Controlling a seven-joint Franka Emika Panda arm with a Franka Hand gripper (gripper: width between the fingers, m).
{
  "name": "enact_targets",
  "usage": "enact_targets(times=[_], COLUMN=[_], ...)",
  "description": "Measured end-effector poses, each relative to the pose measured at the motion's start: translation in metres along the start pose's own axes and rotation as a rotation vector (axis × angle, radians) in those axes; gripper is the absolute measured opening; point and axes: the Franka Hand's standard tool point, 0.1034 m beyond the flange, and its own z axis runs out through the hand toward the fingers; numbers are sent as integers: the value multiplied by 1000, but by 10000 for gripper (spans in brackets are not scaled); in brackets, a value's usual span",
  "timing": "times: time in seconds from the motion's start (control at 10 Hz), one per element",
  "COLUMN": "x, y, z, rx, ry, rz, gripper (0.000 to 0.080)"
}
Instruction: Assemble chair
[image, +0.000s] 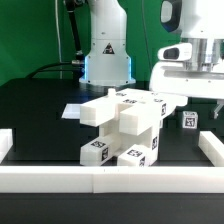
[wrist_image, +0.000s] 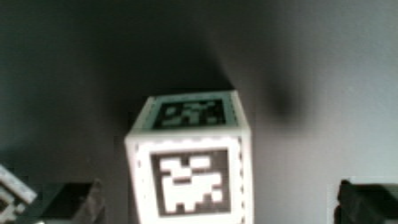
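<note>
The end effector (wrist_image: 219, 203) hangs, fingers wide apart and holding nothing, over a small white tagged plastic leg block (image: 188, 120) standing on the black table (image: 40, 125). A cluster of chunky white tagged chair parts (image: 125, 128) crowds near it, toward the exterior view's left. Low white border rails (image: 110, 178) fence the table.

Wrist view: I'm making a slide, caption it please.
Open gripper hovering above an upright white tagged chair part on the dark table.
</note>
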Motion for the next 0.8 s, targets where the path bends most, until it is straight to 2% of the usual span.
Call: enact_targets(times=[0.2,0.3,0.4,0.5,0.6,0.7,0.8], x=[-5,-6,-6,-6,-5,-4,-3], y=[-5,-4,-3,-2,0,1,3], z=[5,6,7,7,7,7,8], rx=[-7,-10,-11,-12,-13,-14,-15], ry=[-6,-8,-9,-9,-9,-9,-9], rz=[-14,-15,-16,-16,-14,-11,-7], gripper=[649,601,601,428,428,279,279])
